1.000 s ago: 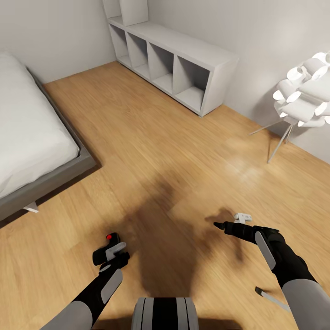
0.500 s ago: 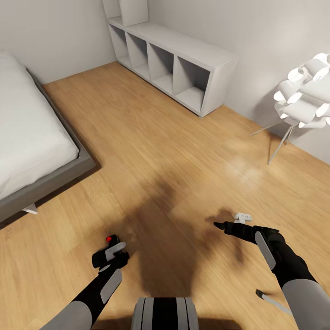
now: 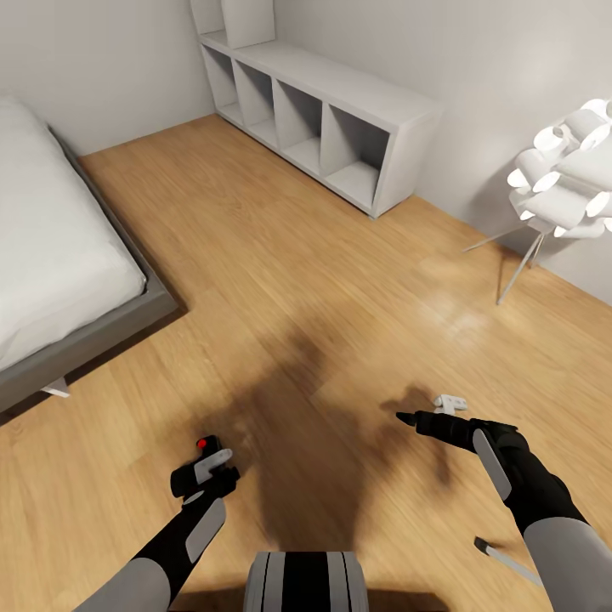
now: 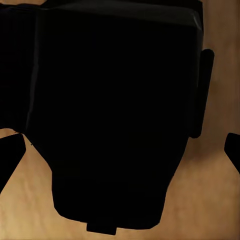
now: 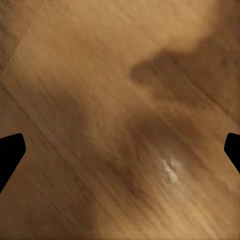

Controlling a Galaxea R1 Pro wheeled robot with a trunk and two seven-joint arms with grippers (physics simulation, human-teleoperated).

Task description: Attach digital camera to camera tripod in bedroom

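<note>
The digital camera [image 3: 189, 473], small and black with a red mark on top, sits in my left gripper [image 3: 202, 473], low over the plank floor at the lower left of the head view. In the left wrist view the camera [image 4: 115, 110] is a dark block spanning nearly the whole gap between the fingers. My right gripper [image 3: 406, 418] hangs open over bare floor at the lower right, nothing between its fingers [image 5: 10, 155]. Beside my right forearm a thin silver leg with a black foot [image 3: 501, 552] pokes out; it looks like part of the camera tripod, the rest out of view.
A small white object [image 3: 449, 402] lies on the floor just beyond the right gripper. A bed [image 3: 51, 255] stands at the left, a low white cubby shelf [image 3: 340, 119] along the back wall, and a white-globed floor lamp [image 3: 561, 183] at the right.
The left gripper with the camera has sunk very slightly toward me. The right arm has not moved.
</note>
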